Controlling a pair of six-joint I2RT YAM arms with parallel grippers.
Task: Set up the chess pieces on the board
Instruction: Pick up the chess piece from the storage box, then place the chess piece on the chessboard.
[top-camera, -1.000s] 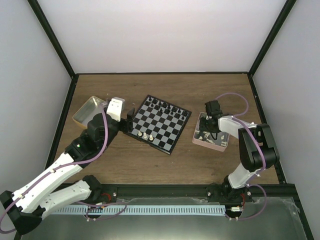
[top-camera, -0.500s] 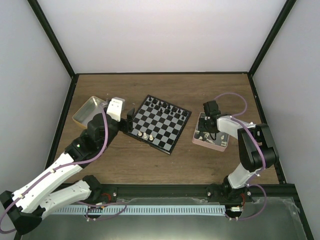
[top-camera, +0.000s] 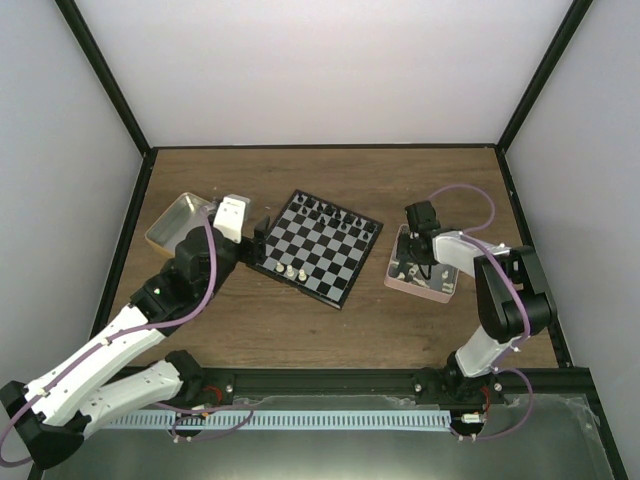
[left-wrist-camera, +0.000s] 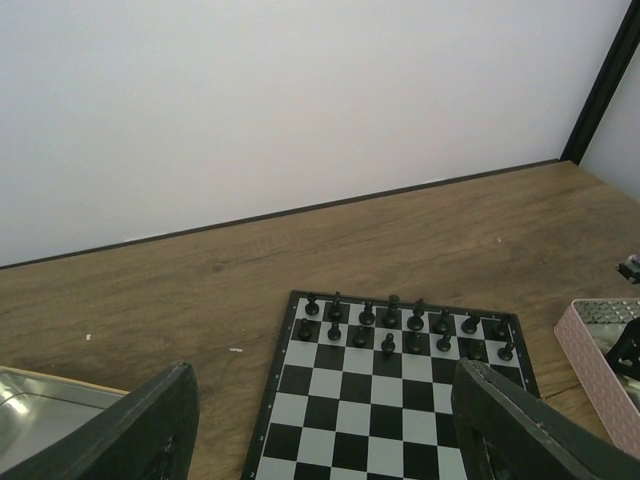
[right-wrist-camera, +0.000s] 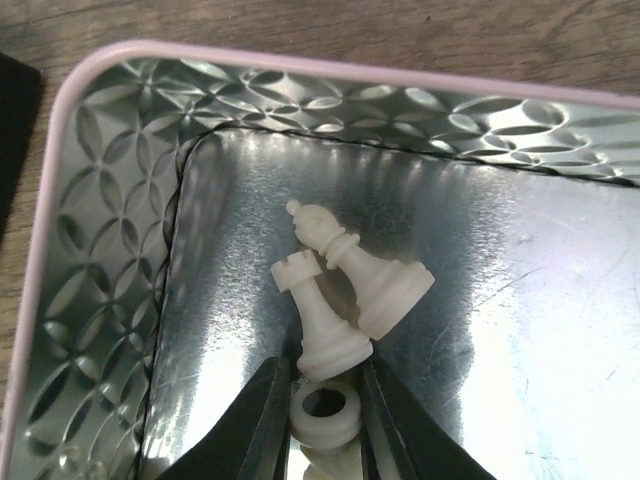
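Observation:
The board (top-camera: 318, 247) lies at the table's middle, with black pieces (top-camera: 330, 212) on its two far rows and a few cream-white pieces (top-camera: 290, 271) at its near edge. In the left wrist view the board (left-wrist-camera: 400, 400) and black pieces (left-wrist-camera: 400, 325) show between the fingers. My left gripper (top-camera: 258, 240) is open and empty at the board's left edge (left-wrist-camera: 322, 400). My right gripper (top-camera: 418, 262) is down in the pink tray (top-camera: 440, 290). Its fingers (right-wrist-camera: 322, 385) are shut on the base of a cream-white piece (right-wrist-camera: 325, 415). A white rook (right-wrist-camera: 318, 315) and a bishop (right-wrist-camera: 365, 275) lie just ahead, touching each other.
A yellow-sided metal tin (top-camera: 178, 220) stands left of the board, behind my left arm; its corner shows in the left wrist view (left-wrist-camera: 40, 410). The pink tray's embossed wall (right-wrist-camera: 60, 250) is close to my right fingers. Black frame posts and white walls bound the table.
My right gripper has shifted slightly left within the pink tray. The left arm and the board pieces have not moved.

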